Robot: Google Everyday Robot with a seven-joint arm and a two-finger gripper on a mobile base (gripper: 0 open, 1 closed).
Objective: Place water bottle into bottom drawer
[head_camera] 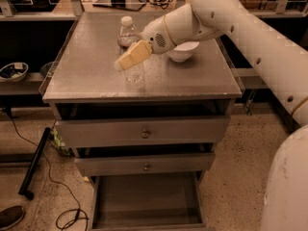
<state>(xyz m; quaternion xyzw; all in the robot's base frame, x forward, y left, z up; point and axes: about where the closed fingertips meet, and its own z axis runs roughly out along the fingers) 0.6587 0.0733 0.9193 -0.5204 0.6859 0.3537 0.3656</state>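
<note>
One hand [121, 64] hides middle of water bottle [127, 32].

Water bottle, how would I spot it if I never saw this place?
Look at the top of the grey cabinet. Near its front edge, left of the white bowl, stands the water bottle, just behind the gripper. Only it has a white cap.

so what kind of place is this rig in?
Likely a lab or workshop, not a home: a grey metal cabinet with drawers, loose cables on a speckled floor, and open shelving behind. The pincer hangs over the cabinet top.
</note>
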